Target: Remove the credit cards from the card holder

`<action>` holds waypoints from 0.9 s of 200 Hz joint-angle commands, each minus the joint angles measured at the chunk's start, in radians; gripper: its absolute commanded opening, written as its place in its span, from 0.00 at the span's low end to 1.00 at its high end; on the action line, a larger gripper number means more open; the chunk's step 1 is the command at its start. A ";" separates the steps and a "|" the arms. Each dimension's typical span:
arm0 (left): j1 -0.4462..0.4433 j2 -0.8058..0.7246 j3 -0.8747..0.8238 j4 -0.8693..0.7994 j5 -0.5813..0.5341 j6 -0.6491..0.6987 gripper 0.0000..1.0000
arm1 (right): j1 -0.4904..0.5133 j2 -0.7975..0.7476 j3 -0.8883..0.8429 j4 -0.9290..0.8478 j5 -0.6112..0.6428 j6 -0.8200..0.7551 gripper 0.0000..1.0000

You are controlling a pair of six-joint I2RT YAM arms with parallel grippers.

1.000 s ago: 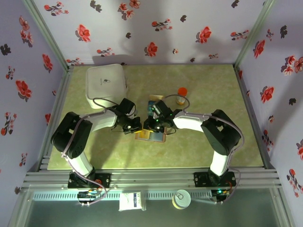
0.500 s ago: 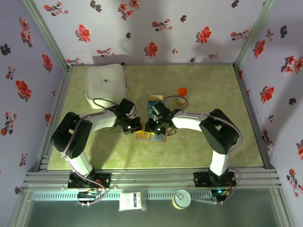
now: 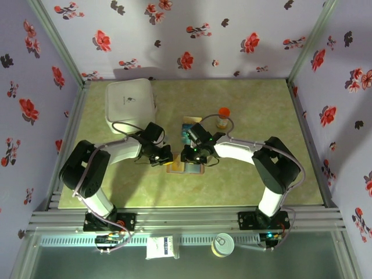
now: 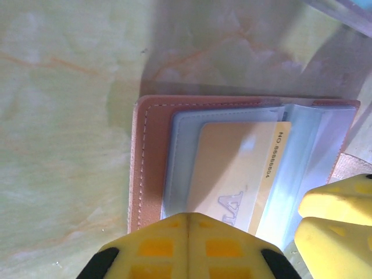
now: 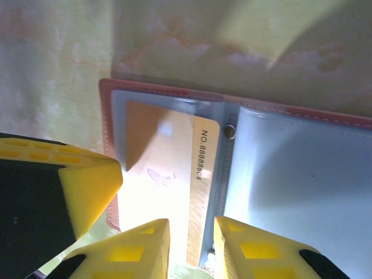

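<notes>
The card holder (image 3: 185,168) lies open on the table, brown rim (image 4: 139,157) around a blue-grey inside. One of the credit cards (image 4: 232,168), cream with a tan numbered strip, sits in its clear left pocket. My left gripper (image 4: 189,218) is shut, its tip pressing down on that pocket's near edge. In the right wrist view my right gripper (image 5: 192,244) is open a little, its fingers standing either side of the card's (image 5: 168,168) tan strip, over the holder (image 5: 106,110). From above, both grippers (image 3: 164,157) (image 3: 187,157) meet over the holder. Teal and blue cards (image 3: 190,123) lie loose behind them.
A white square box (image 3: 131,102) stands at the back left. A small orange-capped bottle (image 3: 223,116) is behind the right arm. The holder's right half holds empty clear sleeves (image 5: 296,174). Flowered walls enclose the table on three sides.
Both grippers have shifted slightly over the holder, and the right arm's elbow has swung a little to the right. Neither gripper's opening has changed.
</notes>
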 commanded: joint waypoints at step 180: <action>0.008 0.031 -0.018 -0.026 0.012 0.016 0.00 | 0.005 0.050 -0.037 0.045 -0.032 0.046 0.28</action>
